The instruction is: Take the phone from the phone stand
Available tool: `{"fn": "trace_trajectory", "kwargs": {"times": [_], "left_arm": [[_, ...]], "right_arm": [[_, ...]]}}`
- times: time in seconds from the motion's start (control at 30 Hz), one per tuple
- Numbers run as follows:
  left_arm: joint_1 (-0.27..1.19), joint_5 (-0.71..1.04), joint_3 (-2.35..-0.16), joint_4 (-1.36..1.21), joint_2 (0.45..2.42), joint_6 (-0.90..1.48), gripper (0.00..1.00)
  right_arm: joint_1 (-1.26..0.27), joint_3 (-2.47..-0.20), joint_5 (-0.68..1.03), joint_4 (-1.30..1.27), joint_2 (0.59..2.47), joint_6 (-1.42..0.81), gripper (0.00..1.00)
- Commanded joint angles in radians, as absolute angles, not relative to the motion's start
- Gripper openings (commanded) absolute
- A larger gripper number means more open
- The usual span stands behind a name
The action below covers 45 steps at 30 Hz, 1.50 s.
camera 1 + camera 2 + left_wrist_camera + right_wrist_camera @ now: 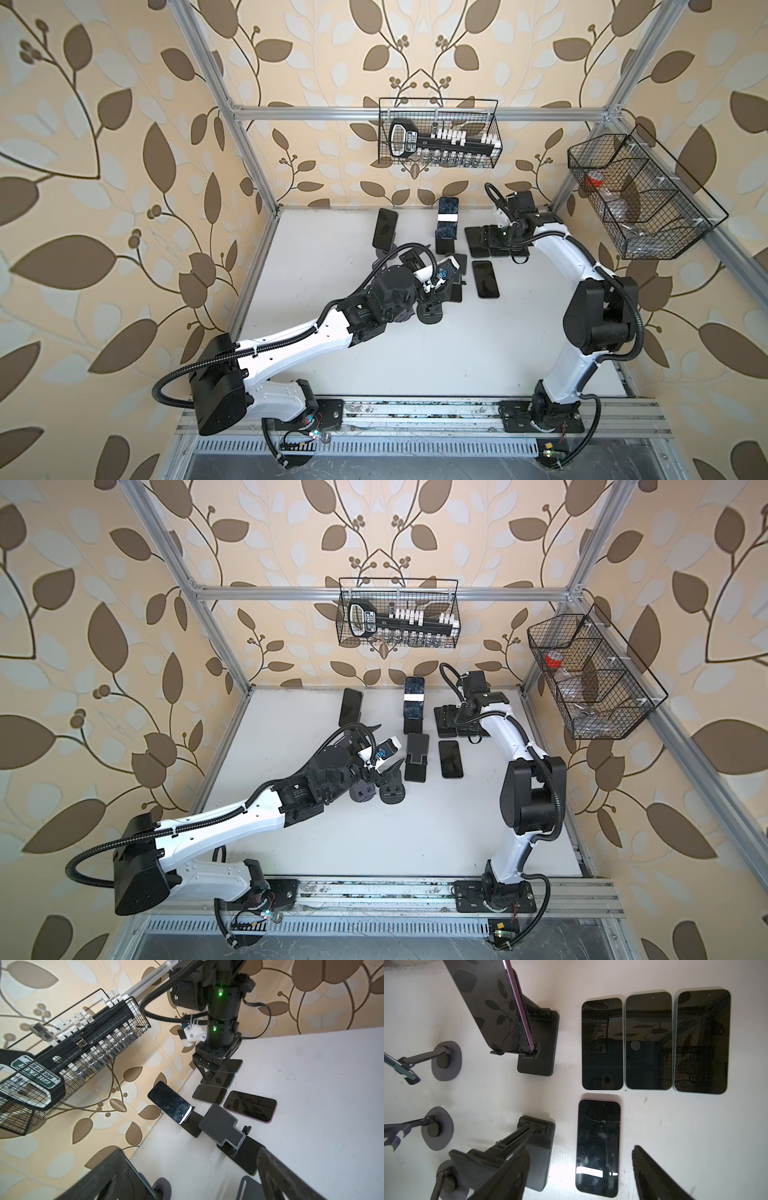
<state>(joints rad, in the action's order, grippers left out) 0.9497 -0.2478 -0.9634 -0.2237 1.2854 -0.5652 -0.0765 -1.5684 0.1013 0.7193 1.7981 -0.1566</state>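
Your white table (415, 353) carries it all. On the back wall, the long wire basket (20, 1122) holds a black tool rail (440, 143) with white clips above a row of small shiny pieces (449, 159) too small to name. The divided wire basket (611, 723) on the side wall holds a red roll (553, 658) in the compartment nearest the back wall and clear plastic (582, 692) in the others. Your left gripper (188, 1149) has its fingers spread wide with nothing between them. The teal-edged phone (384, 227) on its round-foot stand (446, 1061) stands just beside one finger, whether touching I cannot tell, and the purple-edged phone (483, 1001) leans on its block stand (537, 1053) farther ahead of the tips. Your right gripper (581, 1147) hangs with fingers apart and empty above four flat phones (648, 1043).
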Motion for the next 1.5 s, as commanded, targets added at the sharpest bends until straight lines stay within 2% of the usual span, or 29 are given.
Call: {"fn": "trace_trajectory", "kwargs": {"times": [0.0,0.33,0.8,1.13,1.47], "left_arm": [[0.924,-0.284,-0.992,-0.18,1.251,-0.526,0.99],[0.884,-0.361,-0.946,-0.079,1.104,-0.422,0.99],[0.885,-0.502,-0.806,0.0,0.844,-0.371,0.99],[0.884,-0.554,-0.743,0.058,0.759,-0.36,0.99],[0.884,-0.589,-0.738,0.057,0.732,-0.393,0.99]], "right_arm": [[-0.083,-1.529,0.129,0.688,1.729,-0.164,0.78],[-0.11,-1.431,0.138,0.593,1.598,-0.199,0.78],[-0.275,-1.37,0.001,0.442,1.465,-0.224,0.78],[-0.459,-1.424,-0.187,0.305,1.48,-0.134,0.78],[-0.601,-1.448,-0.249,0.161,1.562,-0.095,0.78]]}}
